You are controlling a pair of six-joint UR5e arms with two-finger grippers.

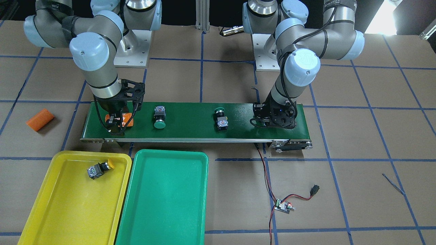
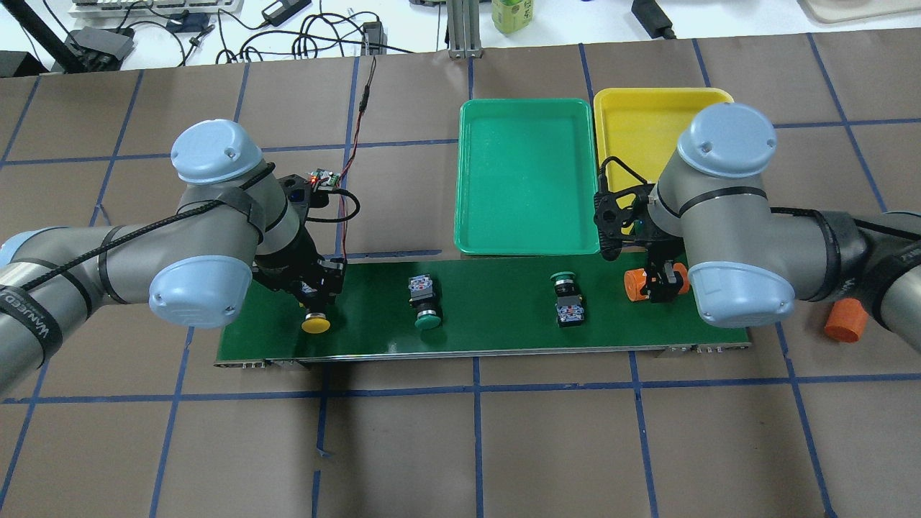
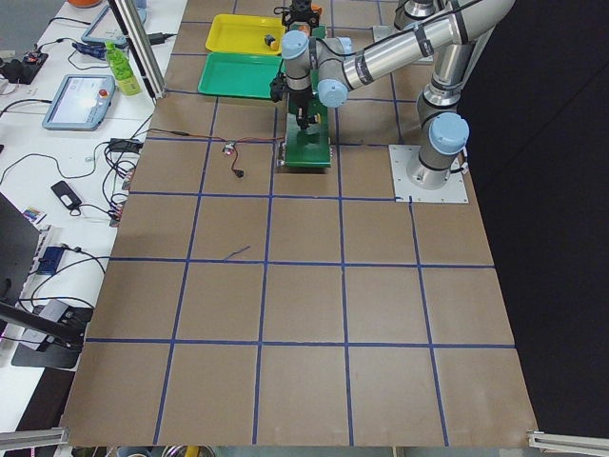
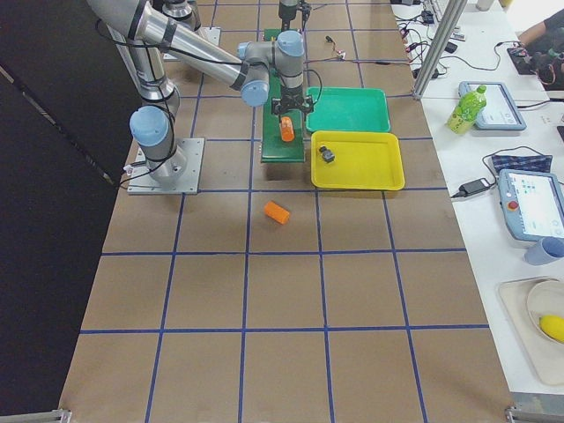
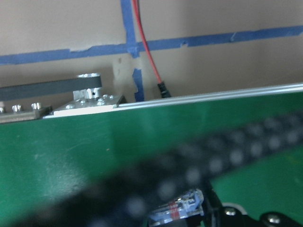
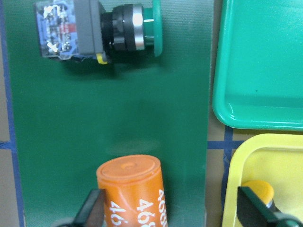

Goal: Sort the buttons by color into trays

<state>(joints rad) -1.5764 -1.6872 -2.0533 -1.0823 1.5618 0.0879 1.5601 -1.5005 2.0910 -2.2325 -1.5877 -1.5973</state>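
The right pincer (image 6: 171, 215) is hanging low over one end of the green conveyor belt (image 1: 194, 124) with its fingers (image 6: 91, 213) spread wide apart. It is straddling an orange cylinder (image 6: 135, 191) lying on the belt, with one finger just beside it and the other well clear. The left pincer (image 2: 314, 291) is sitting low at the belt's opposite end, right over the body of a yellow button (image 2: 315, 324) whose cap is pointing toward the robot's side; I cannot tell whether its fingers are clamped on that button. Between the two pincers a green button (image 2: 424, 302) and the other green button (image 2: 567, 295) are lying on their sides on the belt, well apart. A second yellow button (image 1: 100, 169) is lying in the yellow tray (image 1: 68, 211), near the end closest to the belt, and the green tray (image 1: 163, 204) is sitting just beside that tray. A loose orange cylinder (image 1: 40, 119) is resting on the counter (image 1: 357, 136) past the belt's end by the right arm.
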